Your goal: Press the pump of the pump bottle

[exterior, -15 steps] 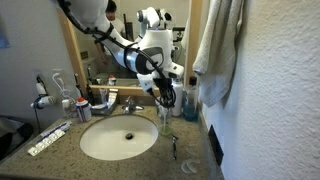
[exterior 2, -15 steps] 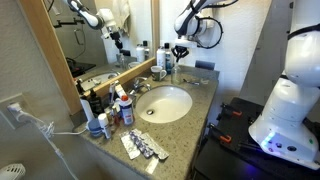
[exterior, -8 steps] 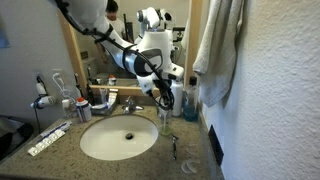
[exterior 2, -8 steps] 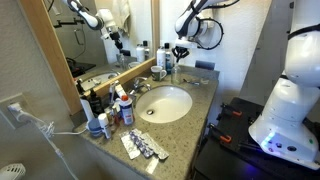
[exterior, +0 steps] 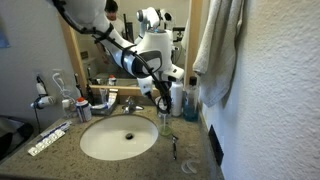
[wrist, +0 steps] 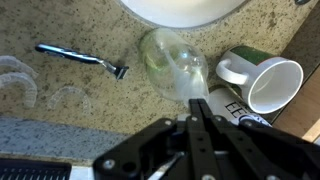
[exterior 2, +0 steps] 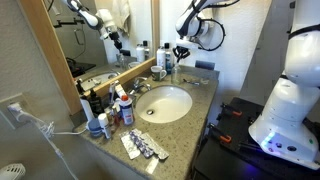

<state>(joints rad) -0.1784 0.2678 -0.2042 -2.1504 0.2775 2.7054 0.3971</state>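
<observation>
Bathroom counter [exterior: 130,168] of speckled stone, seen from within the room. A white oval sink [exterior: 105,140] is set into it, with a framed mirror [exterior 2: 100,40] along the back wall and a pale towel [exterior: 215,50] hanging at one end. The white arm [exterior: 125,55] reaches down over the back corner of the sink, beside a cluster of bottles; in an exterior view its wrist stands directly above the clear bottle [exterior: 163,120], which sits upright on the counter just off the sink rim, next to a dark blue bottle [exterior: 190,103]. In the wrist view the same clear bottle [wrist: 172,62] appears from above, between the sink edge and the fingers [wrist: 200,125], which lie together with no gap showing and grip nothing; their tips sit at the near side of the bottle, over its pale top. The pump itself is mostly covered by the fingertips, and contact cannot be told. A white mug [wrist: 265,85] stands upright just beside the bottle. A razor [wrist: 85,60] rests flat on the counter, apart from the bottle on the other side.
</observation>
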